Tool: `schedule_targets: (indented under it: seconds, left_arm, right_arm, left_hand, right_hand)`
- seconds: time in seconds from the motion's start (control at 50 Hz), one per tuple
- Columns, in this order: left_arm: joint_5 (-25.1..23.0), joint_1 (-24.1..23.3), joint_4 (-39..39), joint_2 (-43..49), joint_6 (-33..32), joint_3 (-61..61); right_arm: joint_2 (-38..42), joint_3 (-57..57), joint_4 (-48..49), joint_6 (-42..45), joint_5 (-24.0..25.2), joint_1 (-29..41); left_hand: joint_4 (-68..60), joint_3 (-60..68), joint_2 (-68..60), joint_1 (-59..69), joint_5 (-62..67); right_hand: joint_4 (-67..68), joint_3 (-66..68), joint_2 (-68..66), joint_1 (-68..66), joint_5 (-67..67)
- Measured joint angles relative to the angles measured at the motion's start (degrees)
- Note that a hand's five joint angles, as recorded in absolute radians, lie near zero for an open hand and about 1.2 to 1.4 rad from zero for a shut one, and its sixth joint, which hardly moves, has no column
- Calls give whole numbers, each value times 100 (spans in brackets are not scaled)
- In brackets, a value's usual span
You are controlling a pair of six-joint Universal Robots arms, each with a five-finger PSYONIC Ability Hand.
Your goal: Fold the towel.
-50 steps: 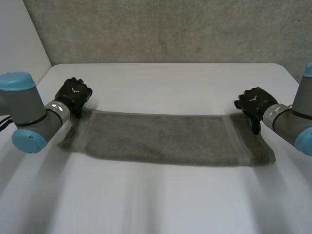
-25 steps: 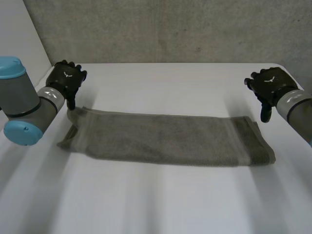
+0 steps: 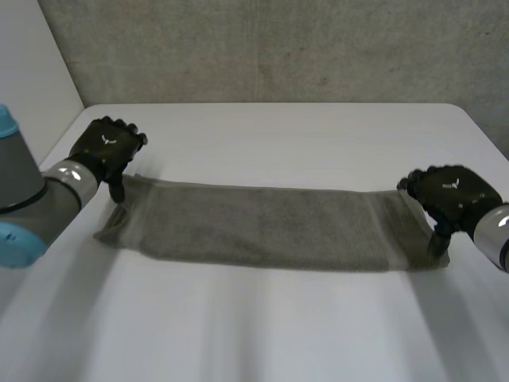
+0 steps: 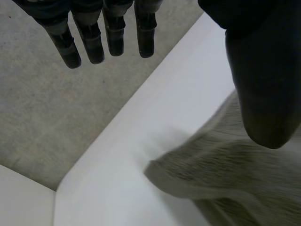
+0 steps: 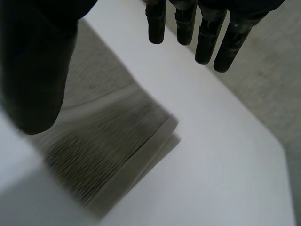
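The towel [image 3: 270, 227] lies on the white table [image 3: 278, 131] as a long, narrow strip folded lengthwise, running from one side to the other.

The left hand [image 3: 107, 151] is at the strip's left end, over its far corner. In the left wrist view its fingers [image 4: 108, 33] are straight and side by side, well apart from the thumb [image 4: 263, 84], and they close on nothing. The towel's corner [image 4: 211, 174] lies on the table below the gap between them. The thumb tip hangs close over the cloth, but whether it touches is hard to tell.

The right hand [image 3: 449, 195] is at the strip's right end, above the short edge. In the right wrist view its fingers [image 5: 204, 33] also reach out straight, spread wide from the thumb [image 5: 35, 70]. Under the palm lies the layered corner of the towel [image 5: 108, 141], its stacked edges showing. The fingers are clear of the cloth and nothing is held.
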State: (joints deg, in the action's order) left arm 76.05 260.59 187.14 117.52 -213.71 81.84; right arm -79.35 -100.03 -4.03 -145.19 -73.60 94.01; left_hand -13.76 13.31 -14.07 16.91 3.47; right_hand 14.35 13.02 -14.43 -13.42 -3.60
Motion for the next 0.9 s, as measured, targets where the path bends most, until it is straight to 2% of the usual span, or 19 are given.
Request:
schedule_targets:
  seconds: [0.08,0.14,0.44,0.48,0.58,0.66,0.72,0.9]
  left_arm:
    - [-113,53,60,-448,54,669]
    - [-191,93,163,-704,78,1168]
    - [-223,118,1030,-835,84,2212]
    - [-222,121,1075,-830,84,2236]
    - [-221,125,1113,-822,84,2246]
    - [-221,124,1107,-820,84,2240]
    - [-222,124,1103,-819,84,2240]
    - [-222,117,1099,-805,84,2246]
  right_arm:
    - [45,-314,109,-5,181,-198]
    - [178,-548,322,-20,270,-314]
    - [864,-759,1124,-84,255,-379]
    - [912,-767,1137,-84,256,-379]
    - [961,-823,1130,-76,279,-382]
    - [956,-905,1109,-66,308,-414]
    - [941,-980,1098,-49,323,-481]
    - [806,-1201,1064,-1,397,-732]
  left_hand:
    - [0,0,0,0,0]
    - [0,0,0,0,0]
    - [0,0,0,0,0]
    - [0,0,0,0,0]
    - [0,0,0,0,0]
    - [0,0,-1,0,0]
    - [0,0,0,0,0]
    - [0,0,0,0,0]
  right_hand:
    - [0,0,-36,-74,-47]
    - [0,0,-667,-792,-846]
    - [0,0,-999,-1131,-1248]
    - [0,0,-1616,-1697,-1768]
    - [0,0,-4314,-4396,-4412]
    - [0,0,-5677,-5634,-5832]
    - [0,0,-5956,-6086,-6273]
    - [0,0,-5958,-6100,-6297]
